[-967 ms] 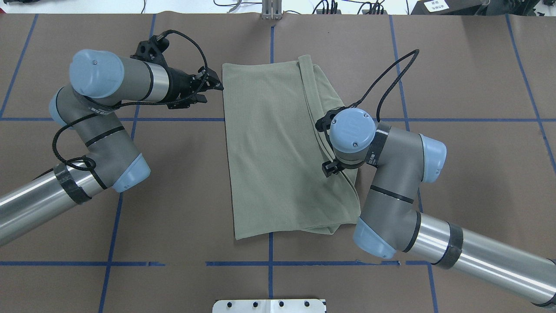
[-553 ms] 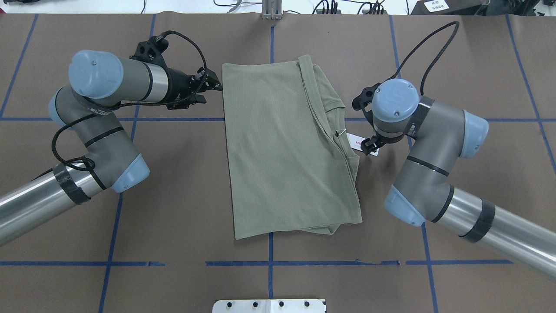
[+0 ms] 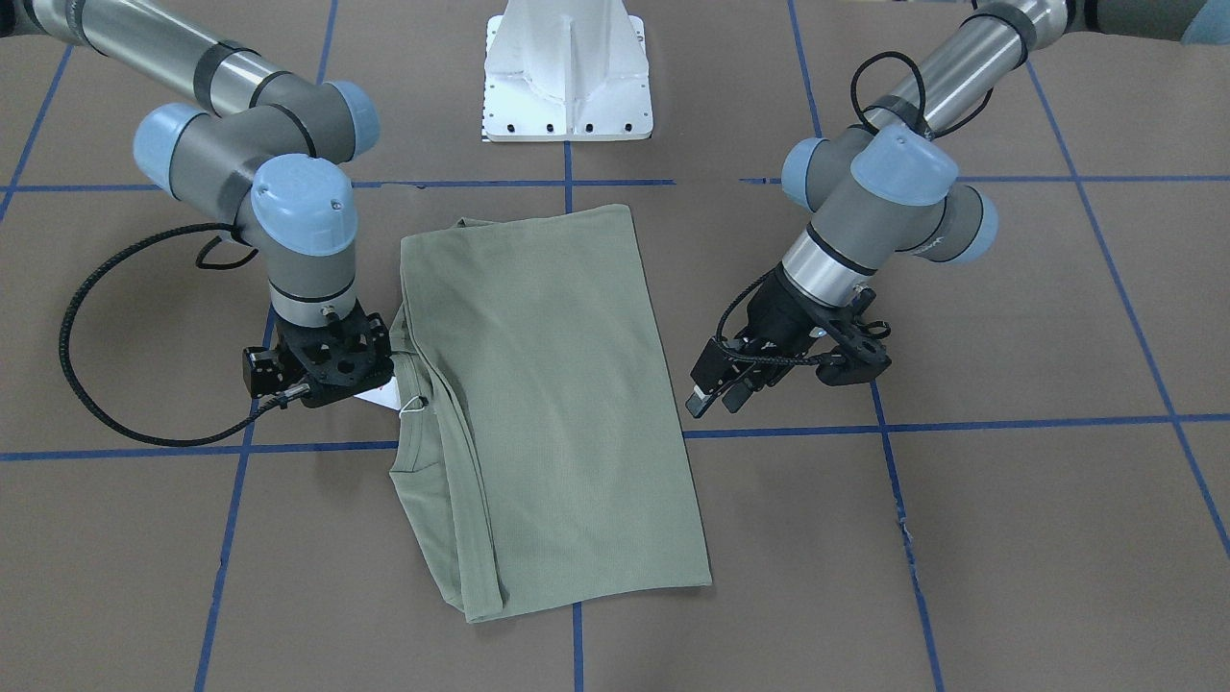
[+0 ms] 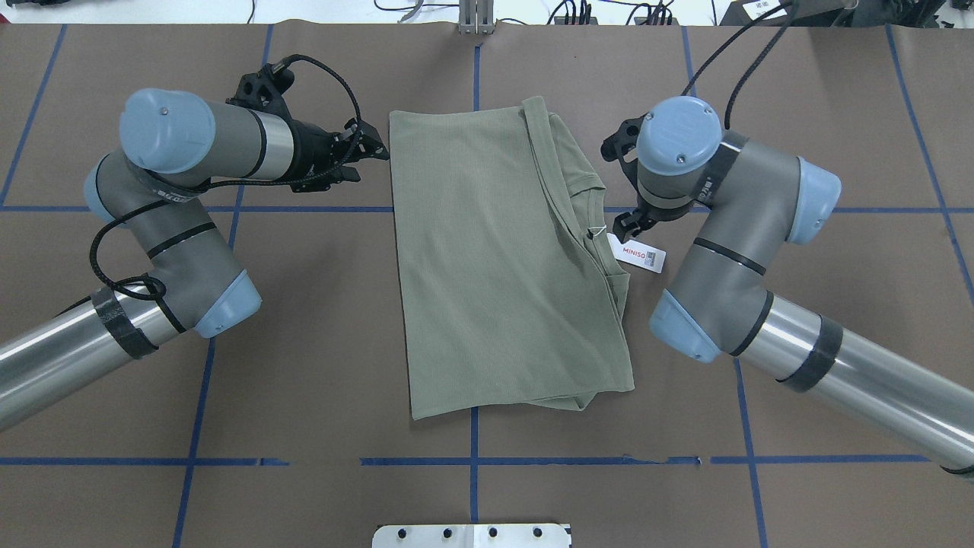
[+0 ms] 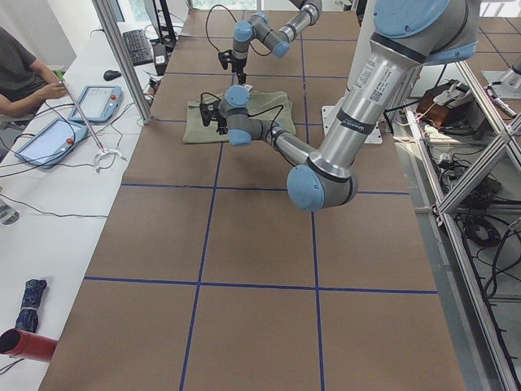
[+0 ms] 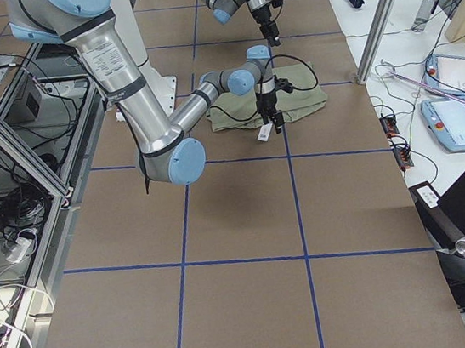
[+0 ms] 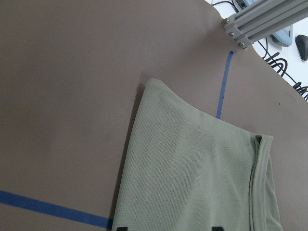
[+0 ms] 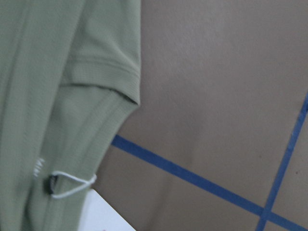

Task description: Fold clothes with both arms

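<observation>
Shirt (image 4: pixel 502 259): olive, folded to a long rectangle, flat on the middle of the brown table (image 4: pixel 304 396). Long axis runs from the robot outward; neck opening faces the robot's right.
Price tag (image 4: pixel 643 256): white, on the table just beside the neck.
Right gripper (image 3: pixel 319 363): points down over the tag; jaws wide open.
Left gripper (image 4: pixel 373 148): just beside the shirt's far left corner, jaws spread, empty.

The left arm (image 4: pixel 183 243) and right arm (image 4: pixel 723 259) are grey tubes with light-blue joint caps (image 4: pixel 166 129), silver forearms (image 4: pixel 53 358) and black cables (image 3: pixel 63 336).
</observation>
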Available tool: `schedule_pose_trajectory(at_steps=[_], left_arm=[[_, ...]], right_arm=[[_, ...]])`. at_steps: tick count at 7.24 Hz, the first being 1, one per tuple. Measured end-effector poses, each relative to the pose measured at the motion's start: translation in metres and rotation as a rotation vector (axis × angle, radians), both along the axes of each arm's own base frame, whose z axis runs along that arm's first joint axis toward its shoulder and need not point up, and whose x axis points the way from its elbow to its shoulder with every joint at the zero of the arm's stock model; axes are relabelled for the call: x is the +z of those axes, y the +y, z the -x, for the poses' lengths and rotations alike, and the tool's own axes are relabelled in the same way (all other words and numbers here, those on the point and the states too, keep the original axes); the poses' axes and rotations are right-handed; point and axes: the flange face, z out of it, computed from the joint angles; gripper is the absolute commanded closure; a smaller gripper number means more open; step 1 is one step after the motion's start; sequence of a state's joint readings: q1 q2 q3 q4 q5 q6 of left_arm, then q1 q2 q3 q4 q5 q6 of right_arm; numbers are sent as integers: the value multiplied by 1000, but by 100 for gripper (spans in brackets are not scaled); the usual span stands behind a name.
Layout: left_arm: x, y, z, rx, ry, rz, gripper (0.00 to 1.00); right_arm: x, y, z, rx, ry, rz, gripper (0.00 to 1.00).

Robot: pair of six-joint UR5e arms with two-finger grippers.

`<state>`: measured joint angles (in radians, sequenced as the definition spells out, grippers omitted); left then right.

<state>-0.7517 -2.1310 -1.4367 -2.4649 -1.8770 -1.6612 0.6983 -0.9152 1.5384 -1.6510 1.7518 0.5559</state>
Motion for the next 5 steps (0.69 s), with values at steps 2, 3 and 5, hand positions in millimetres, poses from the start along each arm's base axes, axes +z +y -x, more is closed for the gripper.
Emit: schedule_pose_trajectory(at_steps=[2,3,5], left_arm=[[0,0,0,1,0,-2,34],[0,0,0,1,-1,-2,34],[1,0,0,1,-2,0,34]], right_arm=[[-36,-18,35,32,-26,33,0],[-34,-20,49,29,-14,50,0],[-20,-14,76,13,-4,64,0]])
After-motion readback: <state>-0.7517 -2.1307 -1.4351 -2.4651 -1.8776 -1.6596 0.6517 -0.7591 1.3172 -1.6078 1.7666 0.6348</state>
